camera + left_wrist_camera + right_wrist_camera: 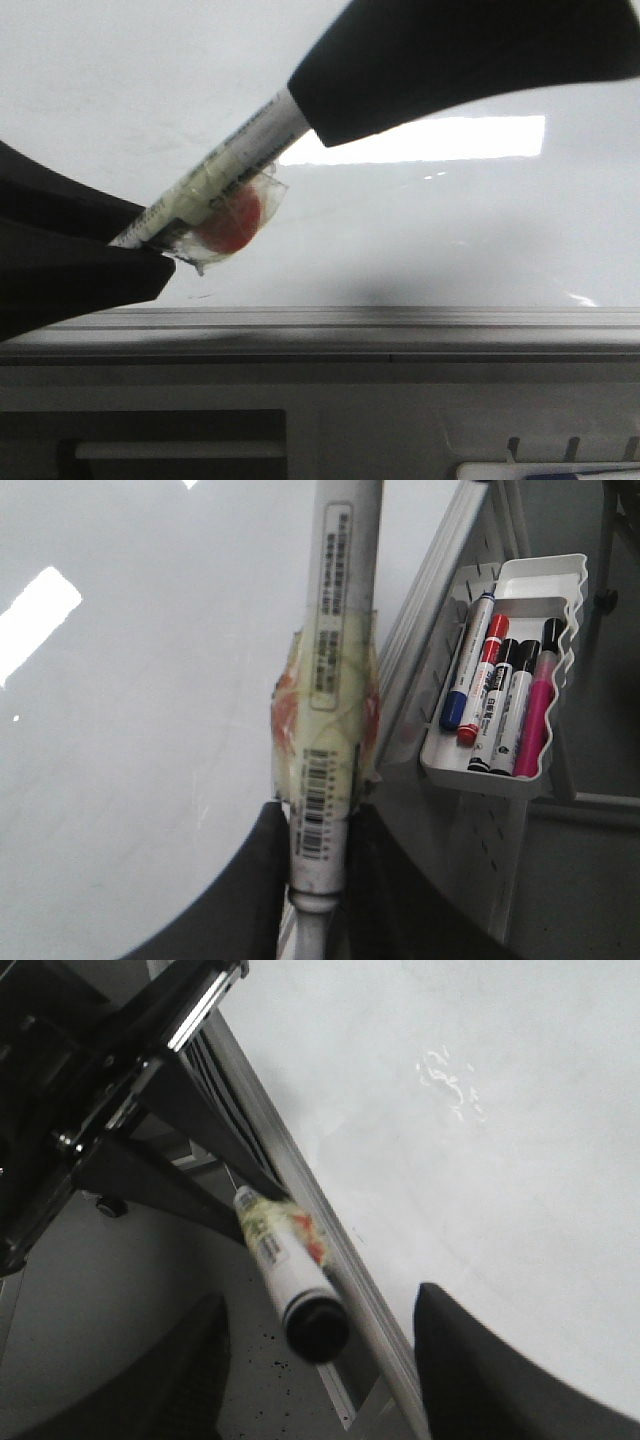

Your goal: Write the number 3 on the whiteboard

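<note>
A white marker point(215, 185) wrapped in yellowish tape with a red patch slants in front of the whiteboard point(450, 230). My left gripper point(135, 245) is shut on the marker's lower end, its fingers pressing both sides of the barrel point(335, 630). The marker's black end point(316, 1328) lies between the wide-apart fingers of my open right gripper point(320, 1300), which touch nothing. In the front view the right gripper point(330, 100) hides that end. The number 3 is out of view; the whiteboard point(150, 680) shows only glare.
The grey metal rail point(400, 325) runs along the whiteboard's bottom edge. A white tray point(545, 570) holding several markers, blue, red, black and pink, hangs on the perforated panel beside the board.
</note>
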Robot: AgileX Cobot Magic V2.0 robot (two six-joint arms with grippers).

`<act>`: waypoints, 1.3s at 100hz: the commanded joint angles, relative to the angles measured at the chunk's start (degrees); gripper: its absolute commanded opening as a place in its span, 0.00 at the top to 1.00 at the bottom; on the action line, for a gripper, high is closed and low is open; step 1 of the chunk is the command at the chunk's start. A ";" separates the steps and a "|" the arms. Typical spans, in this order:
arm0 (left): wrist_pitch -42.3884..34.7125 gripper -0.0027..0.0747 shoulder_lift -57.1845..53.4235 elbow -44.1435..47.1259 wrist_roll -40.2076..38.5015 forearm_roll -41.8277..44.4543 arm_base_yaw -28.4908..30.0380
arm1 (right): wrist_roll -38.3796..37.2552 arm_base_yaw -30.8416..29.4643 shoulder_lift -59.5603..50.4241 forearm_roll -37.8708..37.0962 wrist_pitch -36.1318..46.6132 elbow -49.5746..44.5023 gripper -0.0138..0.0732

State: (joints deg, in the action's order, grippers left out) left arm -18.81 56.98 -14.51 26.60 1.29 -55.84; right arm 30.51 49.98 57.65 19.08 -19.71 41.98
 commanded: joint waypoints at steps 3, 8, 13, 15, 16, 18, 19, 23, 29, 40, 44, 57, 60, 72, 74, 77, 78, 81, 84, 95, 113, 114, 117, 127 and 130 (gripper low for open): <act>-5.57 0.99 0.36 -1.43 -0.18 0.37 -0.54 | 0.53 0.27 1.75 -0.32 2.65 3.56 0.42; -5.94 0.99 0.62 -1.43 -0.18 0.37 -0.54 | 0.53 0.68 2.70 -0.32 1.74 4.24 0.42; -6.24 0.99 0.75 -1.43 -0.18 0.37 -0.54 | 0.53 1.12 3.59 -0.32 0.86 4.72 0.42; -6.39 0.99 0.75 -1.43 -0.18 0.37 -0.54 | 0.53 1.22 3.99 -0.32 0.76 4.89 0.42; -6.53 0.99 0.75 -1.43 -0.18 0.37 -0.54 | 0.53 1.35 4.20 -0.32 0.76 4.88 0.42; -6.69 0.99 0.75 -1.43 -0.18 0.45 -0.54 | 0.53 1.48 4.25 -0.32 0.76 5.01 0.42; -6.81 0.99 0.75 -1.43 -0.18 0.45 -0.54 | 0.53 1.47 4.42 -0.32 0.76 5.01 0.42; -7.07 0.99 0.75 -1.43 -0.18 0.72 -0.54 | 0.53 1.59 4.89 -0.32 0.76 5.09 0.42; -7.25 0.99 0.75 -1.43 -0.18 1.56 -0.54 | 0.53 1.68 5.44 -0.32 0.61 5.52 0.42; -7.25 0.99 0.75 -1.43 -0.18 2.92 -0.54 | 0.53 1.68 6.36 -0.32 0.61 5.90 0.43; -7.25 0.99 0.75 -1.43 -0.18 2.94 -0.54 | 0.53 1.68 6.44 -0.32 0.61 5.90 0.46; -7.47 0.99 0.75 -1.43 -0.18 2.94 -0.54 | 0.53 1.68 6.44 -0.32 0.34 5.90 0.68; -7.61 0.99 0.75 -1.43 -0.18 2.94 -0.54 | 0.53 1.68 6.44 -0.32 -0.05 5.90 0.76; -8.32 0.99 0.75 -1.43 -0.18 2.94 -0.54 | 0.24 1.68 6.59 -0.32 -2.03 5.90 0.91; -8.53 0.99 0.75 -1.43 -0.18 2.94 -0.54 | 0.24 1.68 6.59 -0.32 -2.17 5.90 0.91; -8.63 0.99 0.83 -1.43 -0.18 2.94 -0.54 | 0.24 1.68 6.59 -0.32 -2.17 5.90 0.91; -8.63 0.99 0.83 -1.43 -0.18 2.94 -0.54 | 0.24 1.68 6.59 -0.32 -2.05 5.90 0.91; -8.63 0.98 0.83 -1.43 -0.18 2.94 -0.54 | 0.24 1.68 6.59 -0.32 -1.79 5.90 0.91; -8.63 0.97 0.83 -1.43 -0.18 2.94 -0.54 | 0.24 1.68 6.59 -0.32 -1.48 5.90 0.91; -8.67 0.79 0.83 -1.43 -0.18 2.68 -0.54 | 0.24 1.68 6.37 -2.07 -0.91 5.90 0.91; -9.59 0.42 -0.29 -1.43 -0.18 -4.25 -0.42 | 0.24 1.68 5.84 -2.39 -0.37 5.90 0.91; -9.60 0.41 -0.57 -1.43 -0.18 -5.15 -0.42 | 0.24 1.68 5.70 -2.39 -0.38 5.90 0.91; -9.60 0.40 -1.22 -1.43 0.22 -6.52 -0.42 | 0.24 1.45 5.38 -2.39 -0.25 5.90 0.91; -9.60 0.40 -3.82 -1.32 2.30 -7.84 -0.42 | 0.24 0.03 5.04 -2.50 -0.50 6.77 0.91; -9.60 0.40 -4.88 -1.32 2.41 -7.84 -0.42 | 0.24 -0.85 5.04 -2.50 -1.14 7.45 0.91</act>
State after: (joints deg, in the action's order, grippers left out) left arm -23.34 54.66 -14.44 28.14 -4.85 -55.84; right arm 30.61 51.00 64.24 16.76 -23.88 46.30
